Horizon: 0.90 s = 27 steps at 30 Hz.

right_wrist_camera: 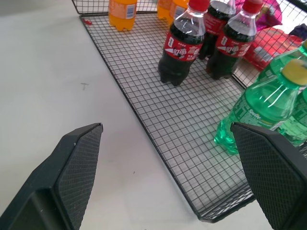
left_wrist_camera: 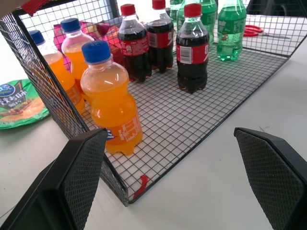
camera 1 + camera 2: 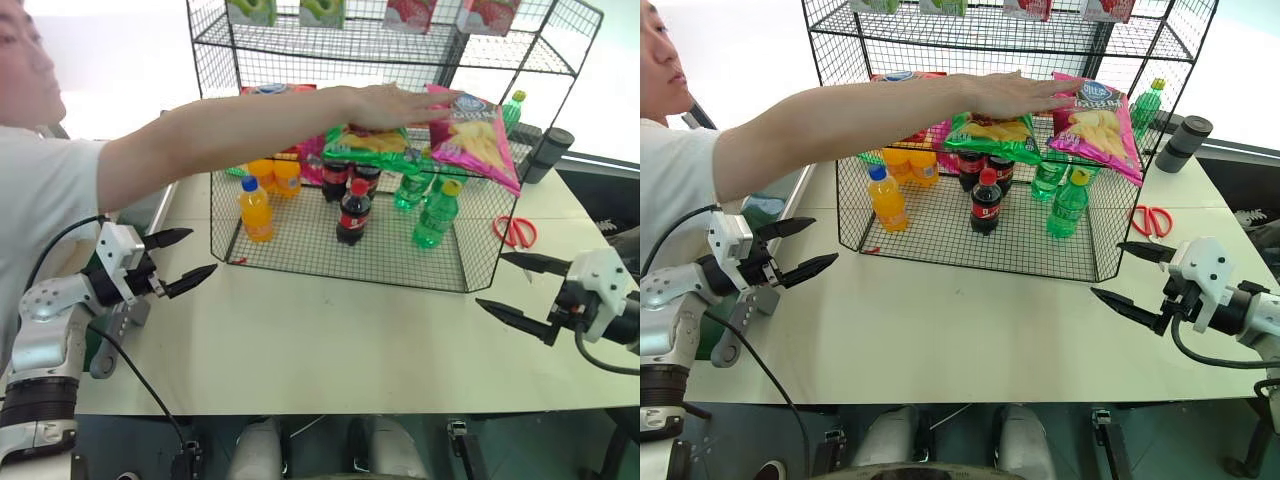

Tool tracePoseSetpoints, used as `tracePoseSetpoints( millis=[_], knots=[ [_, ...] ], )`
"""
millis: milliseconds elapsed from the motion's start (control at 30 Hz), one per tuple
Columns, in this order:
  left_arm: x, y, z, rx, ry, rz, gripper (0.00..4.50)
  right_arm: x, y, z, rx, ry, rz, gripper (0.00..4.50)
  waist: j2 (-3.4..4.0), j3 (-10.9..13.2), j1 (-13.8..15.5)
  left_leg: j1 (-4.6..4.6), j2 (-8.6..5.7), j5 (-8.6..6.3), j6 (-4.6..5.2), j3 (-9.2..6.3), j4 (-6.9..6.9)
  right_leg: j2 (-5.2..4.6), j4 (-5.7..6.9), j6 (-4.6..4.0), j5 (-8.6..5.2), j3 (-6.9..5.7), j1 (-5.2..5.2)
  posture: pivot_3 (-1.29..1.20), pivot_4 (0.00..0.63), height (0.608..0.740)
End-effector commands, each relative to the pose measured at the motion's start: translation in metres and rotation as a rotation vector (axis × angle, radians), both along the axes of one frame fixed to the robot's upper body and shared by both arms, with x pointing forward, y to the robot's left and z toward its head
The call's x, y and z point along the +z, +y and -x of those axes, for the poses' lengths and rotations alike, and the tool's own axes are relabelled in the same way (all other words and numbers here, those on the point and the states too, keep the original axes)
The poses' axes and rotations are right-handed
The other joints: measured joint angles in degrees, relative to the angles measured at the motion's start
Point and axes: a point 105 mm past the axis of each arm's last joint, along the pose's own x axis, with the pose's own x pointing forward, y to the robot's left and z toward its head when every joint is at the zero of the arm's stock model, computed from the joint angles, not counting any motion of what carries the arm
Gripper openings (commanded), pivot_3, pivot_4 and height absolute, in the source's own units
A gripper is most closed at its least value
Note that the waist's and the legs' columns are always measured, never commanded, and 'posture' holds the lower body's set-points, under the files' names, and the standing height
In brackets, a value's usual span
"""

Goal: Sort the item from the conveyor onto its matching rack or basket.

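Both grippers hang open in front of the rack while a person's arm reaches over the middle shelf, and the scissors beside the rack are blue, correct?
Not quite: the scissors are red, as the left eye view shows. The rest holds.

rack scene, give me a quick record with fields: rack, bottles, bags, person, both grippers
rack: black wire-mesh rack on the white table, several tiers
bottles: bottom tier holds orange soda bottles, cola bottles and green soda bottles, all upright
bags: pink chip bag and green chip bag at the middle tier
person: hand reaches across, resting on the bags
left gripper: open, holding nothing, off the rack
right gripper: open, holding nothing, off the rack
other: red scissors on the table beside the rack
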Motion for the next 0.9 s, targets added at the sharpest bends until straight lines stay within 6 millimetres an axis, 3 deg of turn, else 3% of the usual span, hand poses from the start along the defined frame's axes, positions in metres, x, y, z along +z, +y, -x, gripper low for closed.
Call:
tracePoseSetpoints(
  millis=[33, 900],
  knots=[
    [0.0058, 0.0054, 0.0015, 0.018, -0.037, -0.002, 4.5, 0.0089, 0.0006, -0.004, 0.013, -0.043, 0.018, 4.45, 0.0, 0.0, -0.01, 0.0, 0.0, 0.0, 0.0, 0.0, 0.0, 0.0, 0.0, 0.0, 0.0, 0.0, 0.0, 0.0, 0.15, 0.738],
    [0.0023, -0.0001, -0.0022, 0.028, -0.047, -0.03, 4.5, 0.0083, 0.0038, -0.006, 0.027, -0.046, 0.037, 4.45, -0.01, -0.01, 0.01, 0.01, 0.0, 0.01, -0.02, 0.0, 0.02, -0.01, 0.05, 0.0, 0.0, 0.0, 0.0, 0.0, 0.15, 0.738]
  ],
)
